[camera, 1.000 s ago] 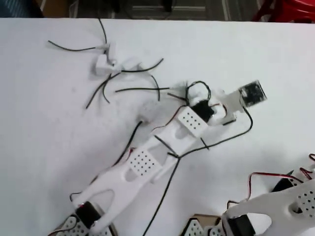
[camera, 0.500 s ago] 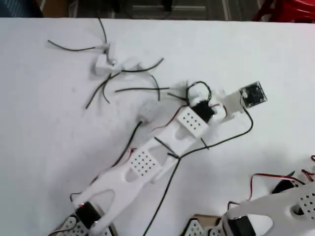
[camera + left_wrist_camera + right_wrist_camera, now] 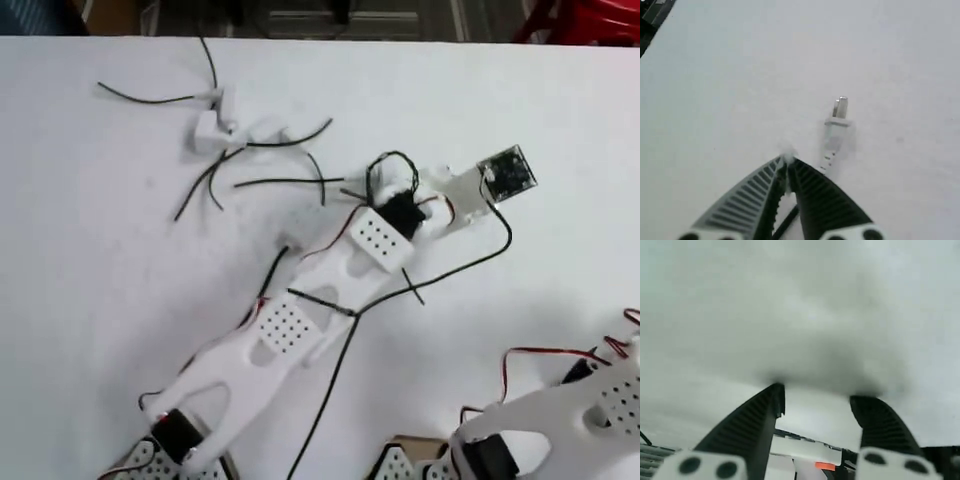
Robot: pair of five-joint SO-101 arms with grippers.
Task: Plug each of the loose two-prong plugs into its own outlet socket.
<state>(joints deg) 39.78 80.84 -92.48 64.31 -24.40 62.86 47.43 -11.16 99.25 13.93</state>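
- Left wrist view: left gripper [image 3: 788, 161] has both fingers pressed together, tips down at the table [image 3: 715, 75]. Can't tell if anything is pinched between them.
- One white two-prong plug [image 3: 836, 131] lies flat on the table just beside those fingertips, not touching them, with its metal prongs pointing away from the gripper.
- A thin black cord [image 3: 787, 222] shows under the closed fingers. Unclear whether it belongs to that plug.
- High view: left arm [image 3: 285, 335] stretches from the near-left edge to the table centre, its wrist camera [image 3: 507, 173] sticking out to the right.
- What looks like a white outlet block [image 3: 208, 128] sits far-left, well apart from the arm's end. Loose black cords [image 3: 275, 182] are scattered between the block and the arm.
- Right wrist view: right gripper [image 3: 817, 395] has its fingers spread apart with a clear gap between them, and white table surface beyond.
- High view: right arm [image 3: 560, 420] sits at the near-right corner, well apart from the cords and the outlet block.
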